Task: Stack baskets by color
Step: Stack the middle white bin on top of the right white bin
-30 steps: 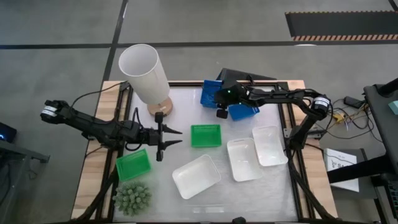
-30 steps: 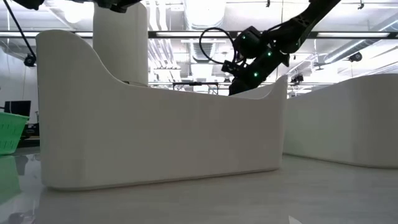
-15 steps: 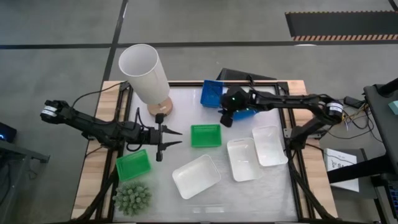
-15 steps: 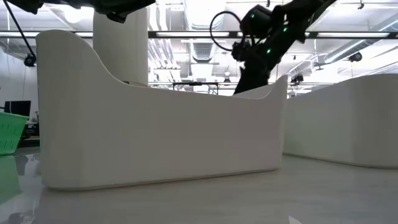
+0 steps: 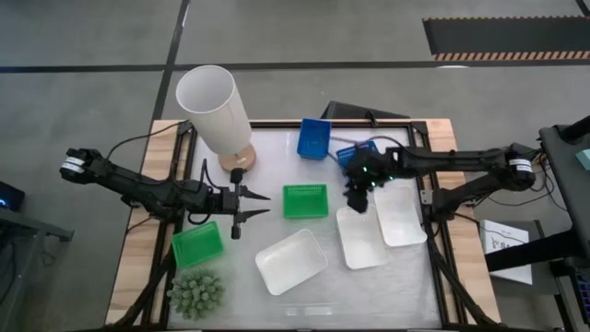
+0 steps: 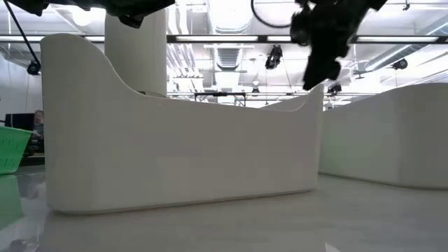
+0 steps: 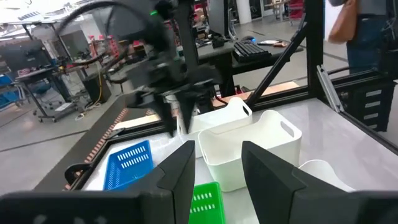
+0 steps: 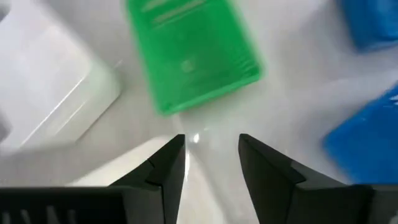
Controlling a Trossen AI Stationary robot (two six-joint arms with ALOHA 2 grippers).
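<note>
Two blue baskets sit at the far middle, the second partly under my right arm. One green basket rests mid-table, another at the near left. Three white baskets stand on the near right. My right gripper hovers open, slanting down, between the middle green basket and the white ones, holding nothing. My left gripper is open and level, left of the middle green basket.
A tall white cylinder lamp stands at the far left and a spiky green plant at the near left corner. The nearest white basket fills the low view. Bare tabletop lies along the near edge.
My right gripper has swung from over the blue baskets at the far side toward the near and right side, rising and tipping further downward. It now hangs between the middle green basket and the white baskets.
</note>
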